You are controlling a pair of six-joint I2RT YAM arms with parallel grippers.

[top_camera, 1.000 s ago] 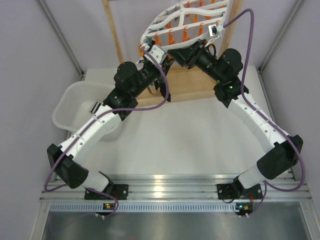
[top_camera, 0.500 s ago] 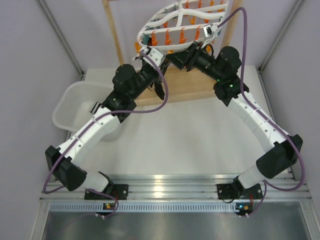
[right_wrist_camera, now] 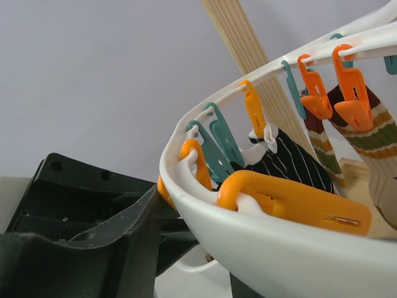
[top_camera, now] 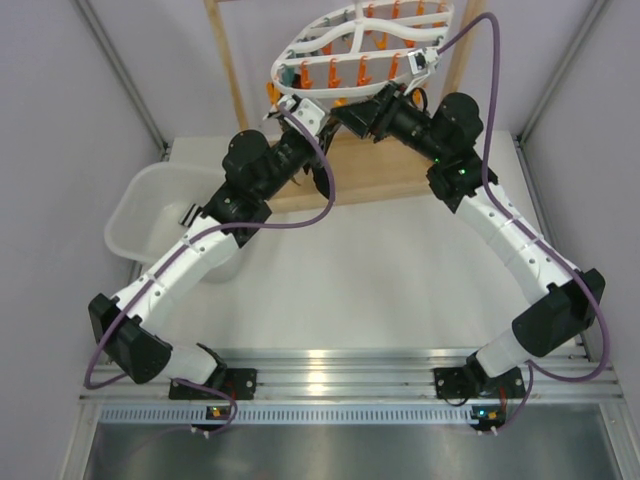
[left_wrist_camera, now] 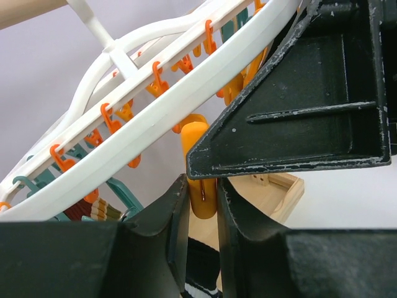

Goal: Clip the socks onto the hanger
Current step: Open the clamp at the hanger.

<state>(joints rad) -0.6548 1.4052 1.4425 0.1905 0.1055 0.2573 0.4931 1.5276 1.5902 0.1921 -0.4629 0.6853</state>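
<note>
**Left end effector pinching an orange peg, right one just under the hanger rim**

Your left end effector (left_wrist_camera: 201,184) is clenching on an orange peg (left_wrist_camera: 202,197). Its two fingers are pressing the peg's flanks just under the white rim of the hanger (left_wrist_camera: 155,107). Below the peg, in the gap between those fingers, a black sock (left_wrist_camera: 201,264) with a white cuff band is showing. You cannot tell from this view whether the peg is biting the sock or the sock is only hanging close behind it.

Your right end effector (right_wrist_camera: 197,251) is just below the hanger's rim. The white rim is running above its fingers, with one dark finger (right_wrist_camera: 133,236) pressing against the rim's outer curve. Teal pegs (right_wrist_camera: 218,139) and more orange ones are dangling along that rim. Further along, a pinstriped black sock (right_wrist_camera: 291,158) and a brown-and-olive striped sock (right_wrist_camera: 381,139) are hanging under it.

From above, both arms are reaching to the far side of the tabletop (top_camera: 380,270) and meeting under the hanger's near end. The hanger is hanging tilted between the posts of the wooden stand (top_camera: 226,70). The white tub (top_camera: 140,215) is sitting on the tabletop at the left, beside the left arm.
</note>
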